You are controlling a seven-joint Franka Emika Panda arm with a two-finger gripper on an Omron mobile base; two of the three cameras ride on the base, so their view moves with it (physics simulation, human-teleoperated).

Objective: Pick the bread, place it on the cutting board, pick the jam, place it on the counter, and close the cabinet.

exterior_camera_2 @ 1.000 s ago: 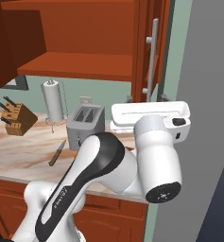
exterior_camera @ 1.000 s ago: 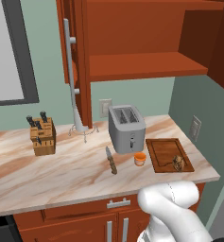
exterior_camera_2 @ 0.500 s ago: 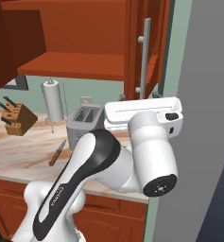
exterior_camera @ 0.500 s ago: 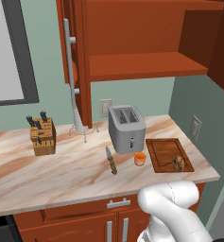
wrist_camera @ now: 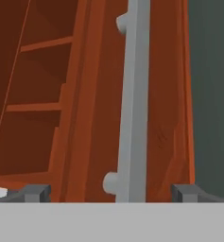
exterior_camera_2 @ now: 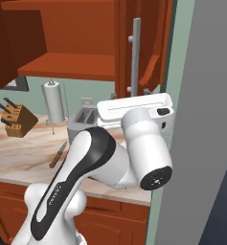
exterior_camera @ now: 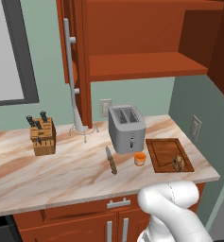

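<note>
Landmark: toaster (exterior_camera: 126,128), silver, two-slot, standing toward the back of the tabletop (exterior_camera: 61,170).

Bread (exterior_camera: 178,163): dark speckled lump lying on the cutting board (exterior_camera: 168,154), at the board's near corner, on the far side of the board from the toaster.

Cutting board: flat dark wooden rectangle with a grooved rim, lying on the tabletop just beside the toaster, between it and the side wall.

Jam (exterior_camera: 140,159): small orange jar, upright on the tabletop in front of the toaster, just beside the board's edge and apart from it.

Knife (exterior_camera: 111,159): brown handle, lying flat in front of the toaster, on the side away from the jam.

Knife block (exterior_camera: 42,136): light wood, dark handles, well apart from the toaster along the back of the tabletop.

Paper towel holder (exterior_camera_2: 54,102): upright, between knife block and toaster.

Cabinet (exterior_camera: 142,42): above the toaster, doors swung open, shelf bare.

End effector (wrist_camera: 112,191): fingertips spread wide, raised above the toaster's level, facing the long silver handle (wrist_camera: 134,99) of the open door; the bar sits between the two tips, contact not discernible.
</note>
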